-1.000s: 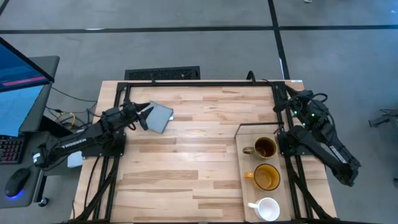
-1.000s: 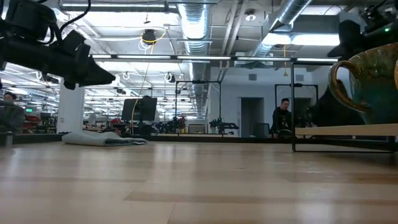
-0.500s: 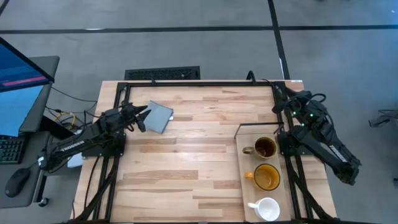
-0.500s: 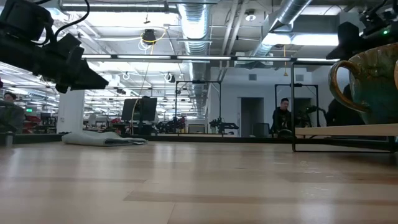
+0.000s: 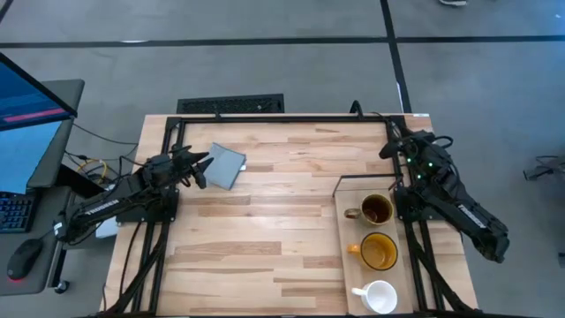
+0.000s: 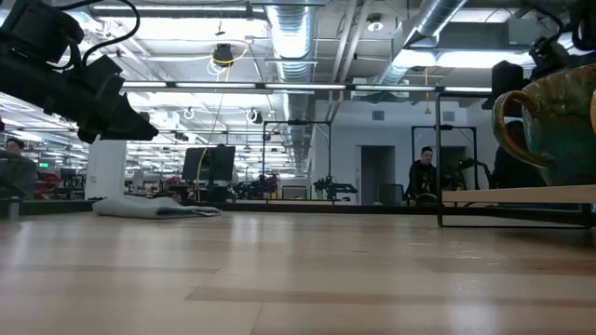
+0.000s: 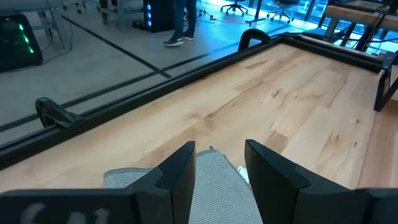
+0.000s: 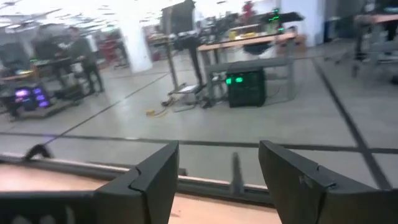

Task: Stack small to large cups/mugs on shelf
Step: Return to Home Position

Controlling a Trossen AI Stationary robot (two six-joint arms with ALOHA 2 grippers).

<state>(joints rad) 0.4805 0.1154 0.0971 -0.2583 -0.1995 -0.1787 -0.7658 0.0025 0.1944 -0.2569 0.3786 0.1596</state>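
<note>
Three mugs stand in a row on the pale wooden shelf (image 5: 346, 196) at the table's right: a dark brown one (image 5: 377, 209) farthest, a yellow-orange one (image 5: 380, 251) in the middle and a white one (image 5: 380, 297) nearest. The brown mug also shows large in the low view (image 6: 559, 116). My left gripper (image 5: 205, 166) is open and empty, above the left edge of the grey-blue cloth (image 5: 229, 166); its fingers show apart in the left wrist view (image 7: 221, 149). My right gripper (image 5: 387, 148) is open and empty, in the air past the shelf's far end (image 8: 217, 149).
The cloth lies flat on the planked tabletop at the far left (image 6: 154, 208). A dark frame (image 5: 282, 117) runs along the table's far edge. A wide bare stretch of tabletop (image 5: 265, 238) lies between the cloth and the shelf. People show in the room behind.
My left gripper has come down a little, still above the cloth's left edge. My right gripper has swung toward the table's left, still above the far right corner. The mugs and the cloth have stayed where they were.
</note>
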